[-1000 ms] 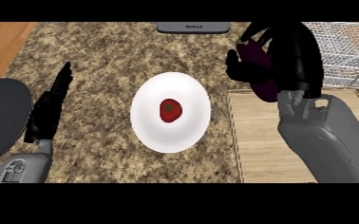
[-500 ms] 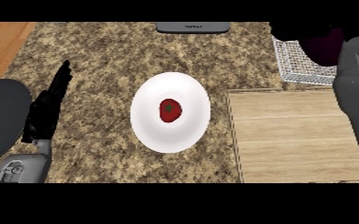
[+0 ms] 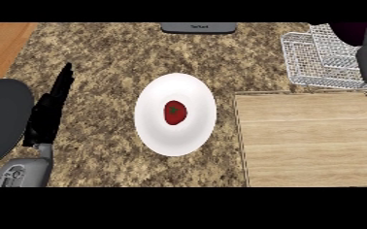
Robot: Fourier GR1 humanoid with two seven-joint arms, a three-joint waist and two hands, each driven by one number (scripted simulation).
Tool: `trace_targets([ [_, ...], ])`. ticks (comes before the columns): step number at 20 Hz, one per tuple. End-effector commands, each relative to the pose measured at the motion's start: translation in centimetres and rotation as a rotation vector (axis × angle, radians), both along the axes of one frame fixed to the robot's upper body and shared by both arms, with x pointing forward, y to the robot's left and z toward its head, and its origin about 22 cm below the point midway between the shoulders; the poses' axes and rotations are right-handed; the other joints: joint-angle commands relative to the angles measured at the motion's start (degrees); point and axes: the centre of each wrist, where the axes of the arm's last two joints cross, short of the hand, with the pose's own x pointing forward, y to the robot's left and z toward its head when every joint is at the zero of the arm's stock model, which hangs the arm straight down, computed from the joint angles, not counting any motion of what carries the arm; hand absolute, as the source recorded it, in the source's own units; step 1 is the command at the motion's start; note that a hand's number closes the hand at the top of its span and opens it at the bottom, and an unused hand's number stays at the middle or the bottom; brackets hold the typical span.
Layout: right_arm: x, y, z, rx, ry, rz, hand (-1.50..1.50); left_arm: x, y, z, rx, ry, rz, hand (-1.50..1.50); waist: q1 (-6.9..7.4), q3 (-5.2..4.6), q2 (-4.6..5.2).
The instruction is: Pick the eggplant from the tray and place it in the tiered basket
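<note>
A plate [image 3: 175, 126] sits mid-worktop [image 3: 108, 58] with a tomato [image 3: 175, 112] on it; the tray [image 3: 305, 140] lies right, the tiered basket [image 3: 319, 60] behind the tray.

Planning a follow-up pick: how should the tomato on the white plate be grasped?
Probably pinch the tomato across its red sides, coming straight down from above: it lies alone mid-plate, with bare plate all round it.

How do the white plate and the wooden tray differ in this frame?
The white plate is round and glossy; the wooden tray is rectangular with visible grain. The plate carries a red tomato; the tray shows nothing on it. The plate lies fully in view; the tray runs off the right edge. Both rest flat on the granite counter.
</note>
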Motion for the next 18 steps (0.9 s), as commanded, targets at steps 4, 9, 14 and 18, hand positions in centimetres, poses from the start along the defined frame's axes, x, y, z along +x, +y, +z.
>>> trace_targets([
  [4, 2.0, -4.7, -0.9, -0.294, 0.054, -0.183, 1.5, 0.0, -0.1, -0.6, 0.006, 0.002, -0.016, 0.0, 0.24, -0.04, 0.27],
  [9, 2.8, -9.8, -2.5, -0.311, 0.045, -0.208, 1.5, 0.8, 0.0, 0.9, 0.008, 0.005, -0.006, 0.0, -0.1, 0.04, 0.08],
  [14, 4.2, -11.6, -1.2, -0.277, 0.071, -0.136, 1.5, 0.4, 0.2, 0.1, 0.018, -0.006, -0.002, 0.0, 0.25, 0.02, 0.11],
  [18, 4.0, -14.5, -4.0, -0.218, 0.128, -0.086, 1.5, 0.2, 0.1, 0.7, -0.004, 0.009, -0.009, 0.0, 0.53, 0.06, 0.17],
])
